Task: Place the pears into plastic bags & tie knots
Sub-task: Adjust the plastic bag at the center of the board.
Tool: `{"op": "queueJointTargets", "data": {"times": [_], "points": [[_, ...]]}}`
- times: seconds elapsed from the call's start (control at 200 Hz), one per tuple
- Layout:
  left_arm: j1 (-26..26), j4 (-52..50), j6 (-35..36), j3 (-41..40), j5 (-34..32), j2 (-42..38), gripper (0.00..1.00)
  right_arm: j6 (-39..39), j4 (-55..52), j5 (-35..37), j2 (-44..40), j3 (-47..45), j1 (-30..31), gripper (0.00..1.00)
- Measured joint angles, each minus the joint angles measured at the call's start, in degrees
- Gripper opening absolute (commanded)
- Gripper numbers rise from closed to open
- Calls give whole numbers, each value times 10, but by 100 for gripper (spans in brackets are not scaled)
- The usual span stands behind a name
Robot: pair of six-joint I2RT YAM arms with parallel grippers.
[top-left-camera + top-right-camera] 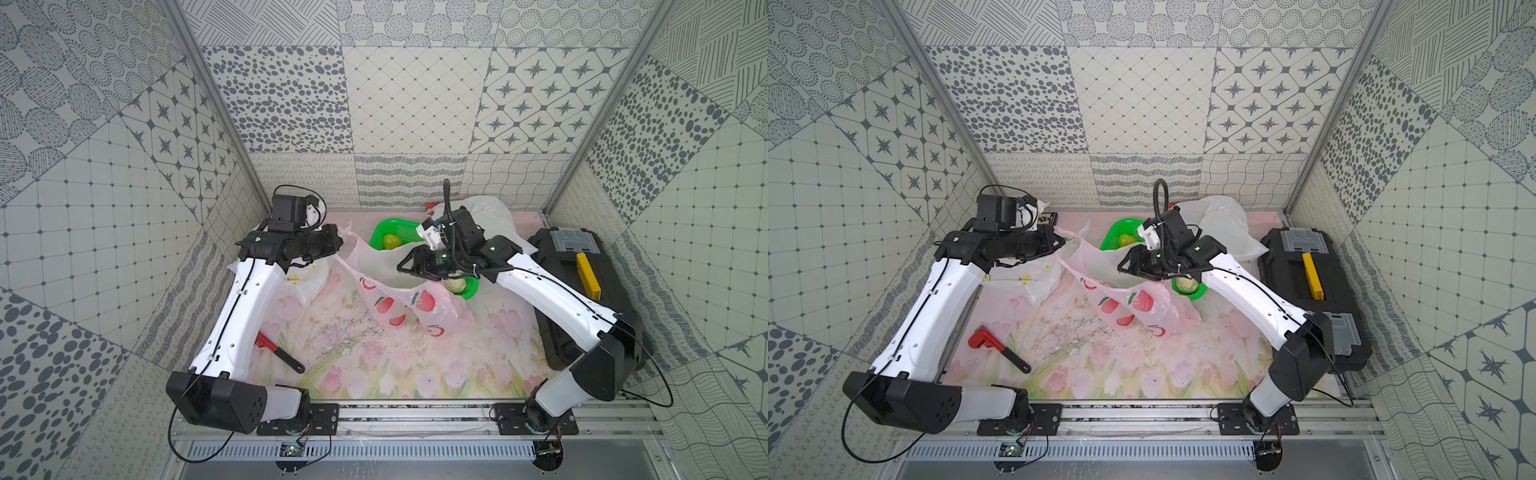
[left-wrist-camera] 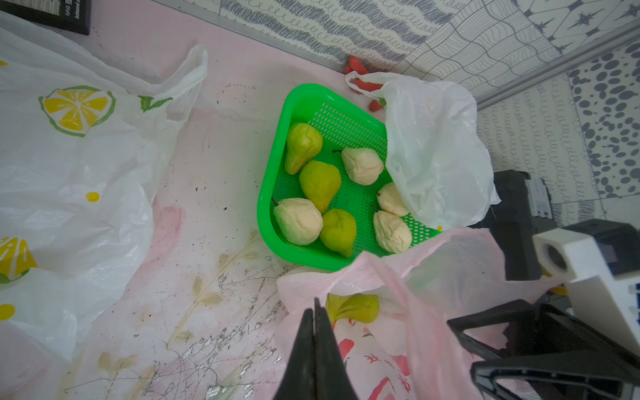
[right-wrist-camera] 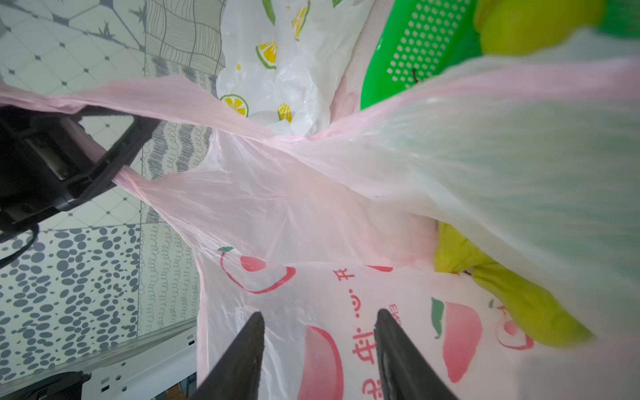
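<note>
The translucent pink plastic bag (image 1: 399, 303) with red fruit prints stands mid-table, its mouth stretched open. My left gripper (image 1: 340, 240) (image 2: 316, 305) is shut on the pink bag's rim at the handle, pulling it to the left. My right gripper (image 1: 405, 266) (image 3: 318, 313) hovers open over the bag's mouth with nothing between its fingers. Two green pears lie inside the pink bag. Several pears, green (image 2: 320, 183) and cream (image 2: 299, 221), lie in the green basket (image 2: 270, 194). The lemon-print bag (image 2: 69, 156) lies to the left, and the plain white bag (image 2: 433, 149) drapes over the basket's far side.
A black toolbox (image 1: 582, 291) with a yellow handle fills the right edge. A red wrench (image 1: 278, 351) lies near my left arm on the floral mat. Small red items (image 2: 360, 69) sit against the back wall behind the white bag.
</note>
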Motion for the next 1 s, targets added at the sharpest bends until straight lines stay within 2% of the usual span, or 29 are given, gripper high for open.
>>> {"op": "queueJointTargets", "data": {"times": [0.125, 0.275, 0.455, 0.68, 0.825, 1.001], "points": [[0, -10, 0, 41, 1, -25, 0, -42, -58, 10, 33, 110, 34, 63], [0, -33, -1, 99, -3, -48, 0, -82, -113, 1, 33, 222, 36, 67], [0, -58, -2, 124, -6, -21, 0, -88, -95, -49, 33, 270, 28, 70], [-2, -73, -14, 118, 1, 13, 0, -10, 12, -111, 89, 255, 45, 70], [-5, -68, -18, 112, 10, 16, 0, 103, 157, -151, 129, 183, 73, 71], [-4, -60, -20, 92, 10, 27, 0, 210, 262, -210, 158, 191, 81, 73]]}}
